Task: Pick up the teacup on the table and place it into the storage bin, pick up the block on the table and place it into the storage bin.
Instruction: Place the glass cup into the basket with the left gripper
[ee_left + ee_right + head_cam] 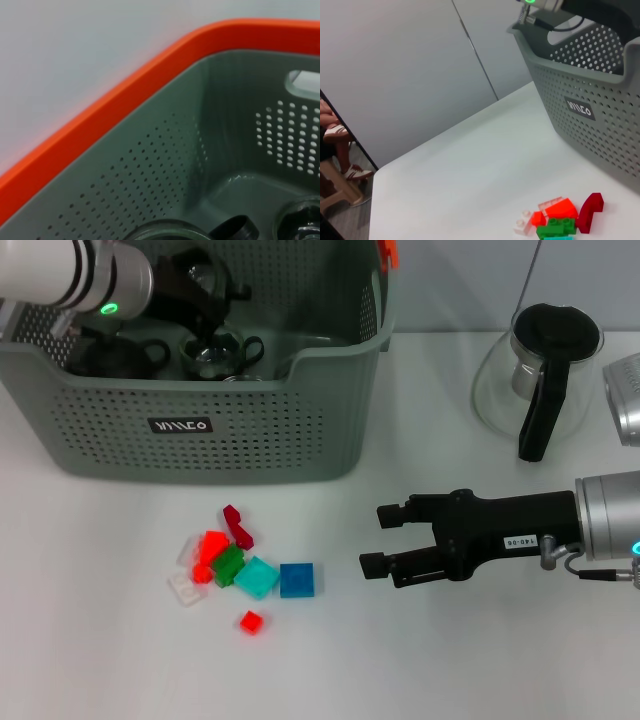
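The grey-green storage bin [200, 430] stands at the back left, and its perforated wall [590, 100] also shows in the right wrist view. Glass teacups with black handles [213, 350] lie inside it. My left gripper [195, 290] reaches down into the bin above them. A cluster of small blocks lies on the table in front of the bin: blue [297, 580], teal [257, 577], green [228, 566], red [212, 545] and dark red [238, 526]. My right gripper [380, 538] hovers open just right of the blue block, pointing at the cluster. No teacup shows on the table.
A glass teapot with a black lid and handle [535, 370] stands at the back right, with a metal cylinder [625, 400] beside it. The bin's orange rim [100, 115] and inner wall [150, 165] fill the left wrist view. A small red block [251, 621] lies apart in front.
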Action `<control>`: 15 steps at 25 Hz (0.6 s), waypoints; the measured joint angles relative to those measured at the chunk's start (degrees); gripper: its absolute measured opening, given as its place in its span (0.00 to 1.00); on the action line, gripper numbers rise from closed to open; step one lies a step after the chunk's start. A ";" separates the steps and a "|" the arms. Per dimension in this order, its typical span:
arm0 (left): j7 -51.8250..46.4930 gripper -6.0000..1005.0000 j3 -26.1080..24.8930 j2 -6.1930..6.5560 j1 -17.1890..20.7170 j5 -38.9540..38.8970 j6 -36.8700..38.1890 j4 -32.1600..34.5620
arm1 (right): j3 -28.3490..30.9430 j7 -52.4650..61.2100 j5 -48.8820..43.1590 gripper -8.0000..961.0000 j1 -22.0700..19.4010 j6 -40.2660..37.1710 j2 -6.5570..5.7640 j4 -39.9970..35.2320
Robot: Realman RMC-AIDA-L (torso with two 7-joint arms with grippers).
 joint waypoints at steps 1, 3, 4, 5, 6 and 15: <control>-0.07 0.07 0.61 -0.12 0.11 0.07 -0.50 -0.15 | 0.00 -0.18 0.00 0.95 0.03 0.02 0.00 0.03; -0.14 0.07 1.20 -0.40 0.25 0.53 -1.00 -0.25 | 0.00 -0.54 0.00 0.95 0.06 0.16 0.00 0.09; -0.14 0.07 1.32 -0.56 0.27 0.89 -1.21 -0.31 | 0.00 -0.54 0.00 0.95 0.06 0.16 0.00 0.09; -0.14 0.07 1.41 -0.72 0.27 1.28 -1.47 -0.37 | 0.00 -0.55 -0.01 0.95 0.06 0.21 0.00 0.10; -0.14 0.07 1.57 -0.89 0.27 1.47 -1.85 -0.43 | 0.00 -0.58 -0.02 0.95 0.04 0.23 0.00 0.10; -0.34 0.08 2.08 -2.00 0.26 3.48 -3.20 -0.51 | 0.42 -0.60 -0.71 0.95 -0.13 0.23 0.09 0.14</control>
